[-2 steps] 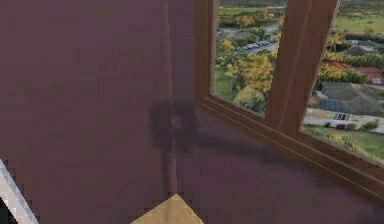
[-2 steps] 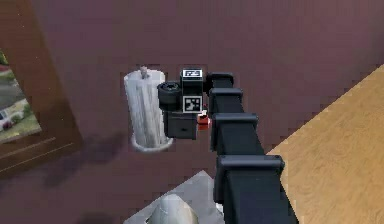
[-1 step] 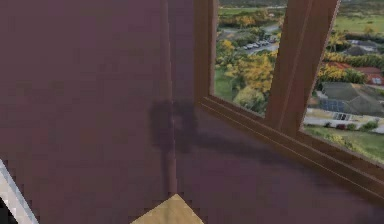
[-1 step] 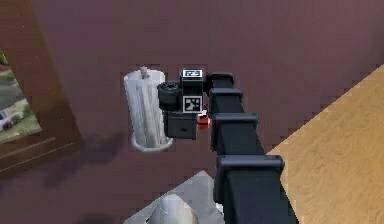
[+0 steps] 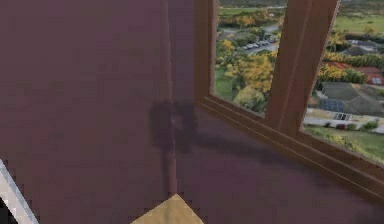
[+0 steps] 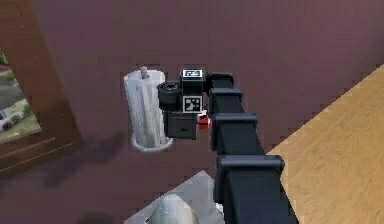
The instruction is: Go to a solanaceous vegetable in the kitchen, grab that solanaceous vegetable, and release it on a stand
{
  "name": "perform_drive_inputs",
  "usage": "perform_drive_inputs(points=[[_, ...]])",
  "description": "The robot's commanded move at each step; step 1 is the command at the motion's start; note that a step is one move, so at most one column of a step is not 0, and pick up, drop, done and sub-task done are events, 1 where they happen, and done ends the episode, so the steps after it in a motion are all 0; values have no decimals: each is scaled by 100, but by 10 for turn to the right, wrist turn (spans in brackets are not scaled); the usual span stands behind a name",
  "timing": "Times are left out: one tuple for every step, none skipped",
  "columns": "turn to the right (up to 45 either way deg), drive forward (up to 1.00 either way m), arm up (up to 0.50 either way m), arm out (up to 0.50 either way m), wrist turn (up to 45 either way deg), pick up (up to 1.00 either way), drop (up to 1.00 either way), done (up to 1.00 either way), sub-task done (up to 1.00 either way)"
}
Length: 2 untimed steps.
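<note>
A small red blob (image 6: 205,120), possibly the solanaceous vegetable, shows at centre frame in the arm side view, against the body of the gripper (image 6: 168,108). Whether the gripper holds anything, and how its fingers stand, cannot be told, because a pale ribbed cylinder (image 6: 146,108) on a round base stands at or behind its far end. The arm (image 6: 240,150) reaches from the bottom edge toward the purple wall (image 6: 300,50), probably to bring the gripper to that cylinder. A wooden window frame (image 5: 300,60) occupies the forward view's upper right.

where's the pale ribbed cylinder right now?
Arm side view, left of centre: the pale cylinder stands before the dark purple wall, right of the wooden window frame, with the end effector at its right.
</note>
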Motion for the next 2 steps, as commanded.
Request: perform_drive_inputs(points=[[0, 0, 0, 0, 0, 0, 100, 0, 0], [0, 0, 0, -10, 0, 0, 0, 0, 0]])
